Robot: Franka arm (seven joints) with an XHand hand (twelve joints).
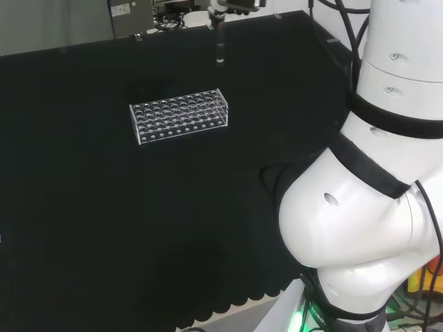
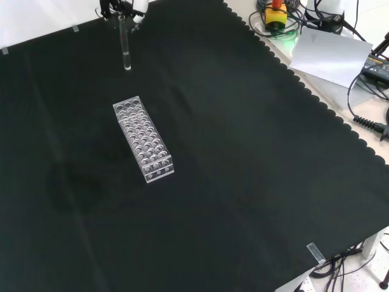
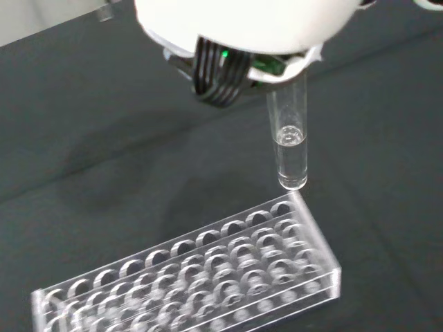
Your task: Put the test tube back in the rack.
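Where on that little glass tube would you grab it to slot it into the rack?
Grip the test tube near its open upper end, from above, as the hand does now. It hangs upright with its rounded bottom pointing down and free, above one end of the rack, so the lower part can probably slide straight into a hole.
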